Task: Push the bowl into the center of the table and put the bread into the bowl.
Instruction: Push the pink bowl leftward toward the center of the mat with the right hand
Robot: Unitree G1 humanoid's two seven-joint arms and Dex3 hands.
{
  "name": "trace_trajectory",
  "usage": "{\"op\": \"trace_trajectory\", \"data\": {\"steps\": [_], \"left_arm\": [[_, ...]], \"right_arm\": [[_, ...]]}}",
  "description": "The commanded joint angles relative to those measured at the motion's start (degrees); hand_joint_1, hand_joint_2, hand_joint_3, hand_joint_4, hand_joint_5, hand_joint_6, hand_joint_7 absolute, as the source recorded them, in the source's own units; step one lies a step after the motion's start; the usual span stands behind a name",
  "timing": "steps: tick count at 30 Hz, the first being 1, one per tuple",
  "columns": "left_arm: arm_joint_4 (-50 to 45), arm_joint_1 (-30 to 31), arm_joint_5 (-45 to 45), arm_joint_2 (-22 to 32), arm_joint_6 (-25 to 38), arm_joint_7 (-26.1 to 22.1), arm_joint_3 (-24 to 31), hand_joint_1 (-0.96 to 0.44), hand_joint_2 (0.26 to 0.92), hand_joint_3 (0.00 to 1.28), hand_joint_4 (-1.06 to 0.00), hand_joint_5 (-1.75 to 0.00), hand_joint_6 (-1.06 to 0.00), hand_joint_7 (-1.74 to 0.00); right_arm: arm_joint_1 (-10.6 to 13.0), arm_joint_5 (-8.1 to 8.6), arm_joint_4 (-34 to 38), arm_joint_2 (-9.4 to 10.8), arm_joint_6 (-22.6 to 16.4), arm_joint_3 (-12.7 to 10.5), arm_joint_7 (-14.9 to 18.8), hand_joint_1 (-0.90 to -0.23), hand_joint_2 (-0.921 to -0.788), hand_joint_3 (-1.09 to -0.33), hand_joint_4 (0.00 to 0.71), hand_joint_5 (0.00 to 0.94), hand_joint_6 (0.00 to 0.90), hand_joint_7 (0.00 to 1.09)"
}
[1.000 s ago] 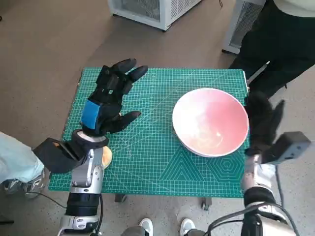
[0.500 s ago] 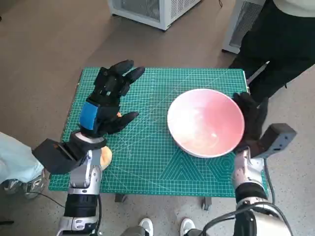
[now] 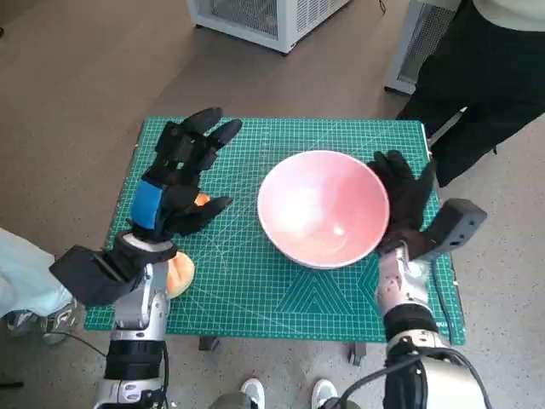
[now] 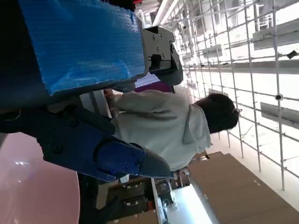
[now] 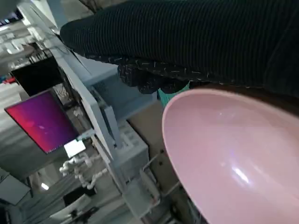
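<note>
A pink bowl (image 3: 322, 206) stands on the green cutting mat (image 3: 255, 281), a little right of the mat's middle; its rim fills part of the right wrist view (image 5: 224, 149). My gloved right hand (image 3: 403, 198) presses flat against the bowl's right side, fingers spread, holding nothing. My left hand (image 3: 177, 185) hovers over the left part of the mat with its fingers apart and empty. The bread (image 3: 178, 272) is a tan bun at the mat's near left edge, partly hidden under my left forearm. A small orange bit (image 3: 202, 201) shows beside the left hand's thumb.
A person in dark clothes (image 3: 485, 77) stands close to the table's far right corner. White cabinets (image 3: 264, 17) stand on the floor beyond the table. A person in a pale top (image 4: 163, 126) shows in the left wrist view.
My right hand has moved left against the bowl and slid it leftward towards the mat's middle. The left hand has hardly moved.
</note>
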Motion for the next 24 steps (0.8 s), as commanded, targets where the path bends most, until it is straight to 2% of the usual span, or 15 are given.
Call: {"op": "trace_trajectory", "data": {"steps": [1, 12, 16, 24], "left_arm": [[-1.4, 0.6, -0.6, 0.3, 0.1, 0.0, 0.4, -0.55, 0.921, 0.14, -0.24, -0.37, -0.09, -0.69], [-2.1, 1.3, -1.4, 0.4, 0.4, -0.1, 0.7, -0.53, 0.921, 0.14, -0.25, -0.35, -0.09, -0.68], [-2.4, 1.6, -1.4, 0.4, 0.4, 0.1, 0.7, -0.53, 0.921, 0.14, -0.26, -0.34, -0.1, -0.67], [-1.9, 1.7, -1.1, 0.2, -0.3, 0.3, 0.7, -0.53, 0.921, 0.14, -0.26, -0.32, -0.1, -0.66]], "right_arm": [[-0.8, 0.4, 1.1, 1.4, 1.9, -0.7, -1.0, -0.659, -0.921, -0.87, 0.187, 0.005, 0.21, 0.29], [-2.0, -0.01, 1.4, 2.4, 3.7, -0.8, -1.5, -0.64, -0.921, -0.888, 0.2, 0.008, 0.221, 0.27], [-2.1, -0.18, 1.4, 2.0, 4.2, -0.8, -1.5, -0.641, -0.921, -0.893, 0.201, 0.007, 0.224, 0.26], [-2.0, -0.07, 0.7, -0.1, 3.4, -1.0, -0.4, -0.648, -0.921, -0.894, 0.201, 0.005, 0.232, 0.25]]}}
